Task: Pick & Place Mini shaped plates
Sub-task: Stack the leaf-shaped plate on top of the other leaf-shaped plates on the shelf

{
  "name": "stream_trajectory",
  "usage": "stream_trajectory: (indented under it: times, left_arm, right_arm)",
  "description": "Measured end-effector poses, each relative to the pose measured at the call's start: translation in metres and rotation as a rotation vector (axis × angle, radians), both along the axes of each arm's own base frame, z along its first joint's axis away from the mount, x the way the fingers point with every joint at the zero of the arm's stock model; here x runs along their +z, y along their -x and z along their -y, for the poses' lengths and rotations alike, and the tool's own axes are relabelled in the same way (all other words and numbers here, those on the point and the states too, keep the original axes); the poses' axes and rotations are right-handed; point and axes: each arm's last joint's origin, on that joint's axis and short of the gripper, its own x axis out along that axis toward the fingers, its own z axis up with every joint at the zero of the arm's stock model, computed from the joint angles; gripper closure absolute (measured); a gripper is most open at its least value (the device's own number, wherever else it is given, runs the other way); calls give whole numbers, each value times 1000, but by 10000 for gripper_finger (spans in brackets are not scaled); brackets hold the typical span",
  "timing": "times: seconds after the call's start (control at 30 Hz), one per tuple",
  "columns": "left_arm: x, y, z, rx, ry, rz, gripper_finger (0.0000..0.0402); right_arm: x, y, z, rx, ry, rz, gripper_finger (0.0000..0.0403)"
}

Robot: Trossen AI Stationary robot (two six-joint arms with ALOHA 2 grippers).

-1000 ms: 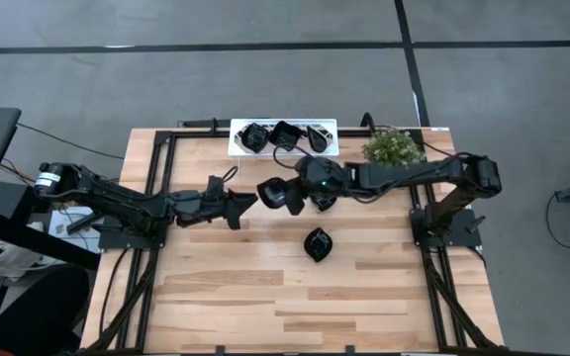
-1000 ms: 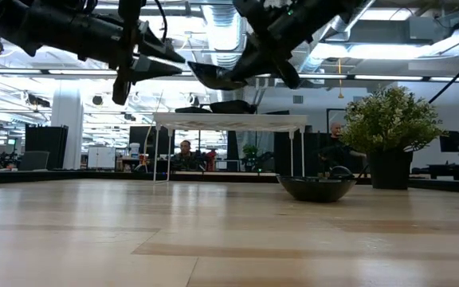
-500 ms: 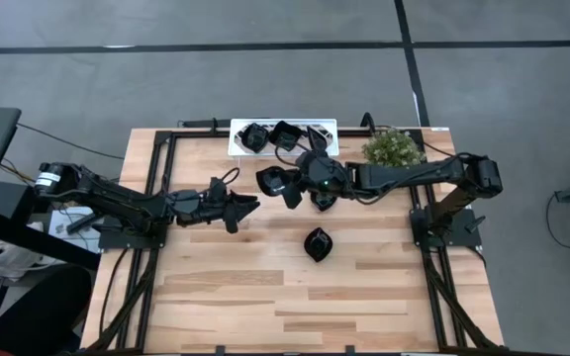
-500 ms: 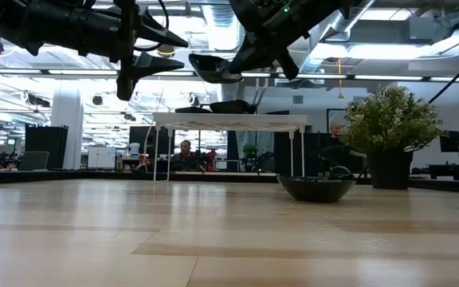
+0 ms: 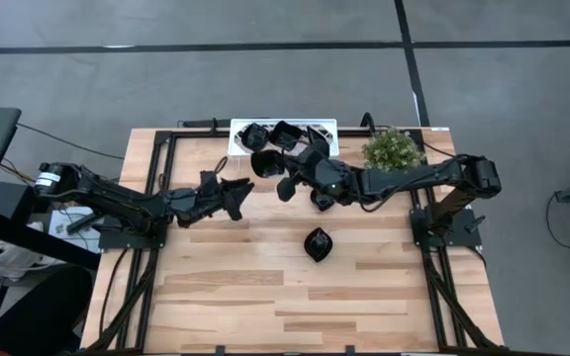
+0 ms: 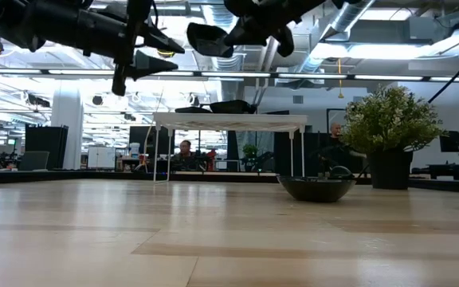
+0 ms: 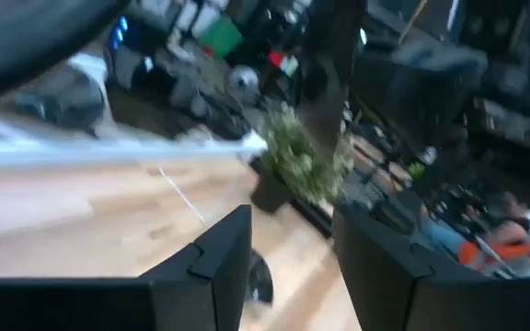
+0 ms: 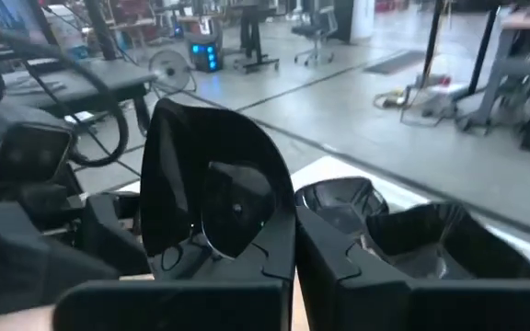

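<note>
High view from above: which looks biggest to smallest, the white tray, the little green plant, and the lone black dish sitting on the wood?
1. White tray, the widest, at the table's far edge.
2. Green plant, a smaller, roundish clump beside it.
3. Lone black dish, smallest.

Only the tray is raised, on legs, but nearness to the camera hardly skews this order.

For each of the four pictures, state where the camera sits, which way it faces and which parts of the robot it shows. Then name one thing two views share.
High view: above the table, facing down; both arms, white tray.
Low view: table-top height, facing the room; both arms overhead, a plate on the table.
Left wrist view: on the left arm; left gripper open.
Right wrist view: on the right arm; right gripper holding a held plate.
Shared: potted plant, high and low views.
</note>
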Motion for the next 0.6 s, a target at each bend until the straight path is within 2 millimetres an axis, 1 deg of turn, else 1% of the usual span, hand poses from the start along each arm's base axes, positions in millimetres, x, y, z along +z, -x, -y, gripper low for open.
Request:
stream_trajectory:
  times: [0.17, 0.3, 0.4, 0.6]
  left_arm:
    - [12, -1, -1, 20, -80, 77, 246]
    - [20, 0, -1, 51, -158, 106, 247]
    - [20, 0, -2, 89, -189, 85, 249]
    - [20, 0, -7, 137, -196, 79, 249]
  right_arm:
    - [-4, -3, -1, -45, 26, -13, 403]
    - [-5, -6, 0, -67, 30, 17, 403]
    - [-4, -6, 0, -69, 31, 24, 403]
    - [-1, -6, 0, -84, 42, 46, 403]
